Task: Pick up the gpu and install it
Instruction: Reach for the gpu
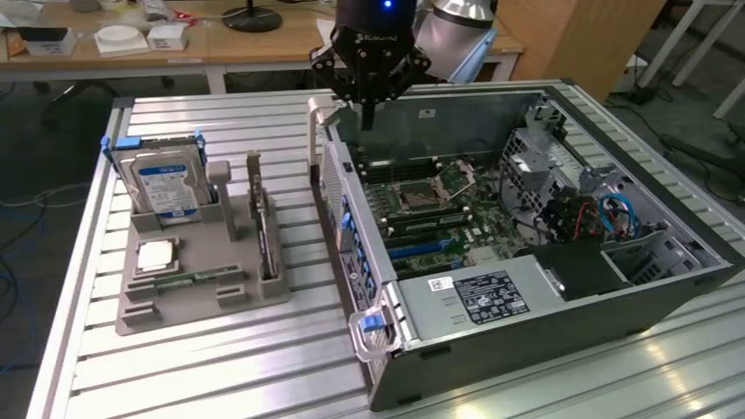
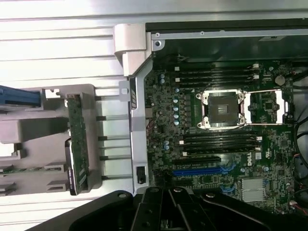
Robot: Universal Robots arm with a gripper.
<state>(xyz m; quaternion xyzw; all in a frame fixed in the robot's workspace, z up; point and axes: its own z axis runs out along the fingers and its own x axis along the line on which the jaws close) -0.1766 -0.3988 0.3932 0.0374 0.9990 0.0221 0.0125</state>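
Gripper, closed and empty, above case far wall. Gpu upright in holder, untouched. Step: pick-up, not begun; calls for jaws opened astride gpu's thin edge.

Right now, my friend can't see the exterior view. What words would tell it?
A black robot gripper hangs over an open computer case on a metal table. Beside the case, a gray tray holds the graphics card standing on edge and a hard drive.
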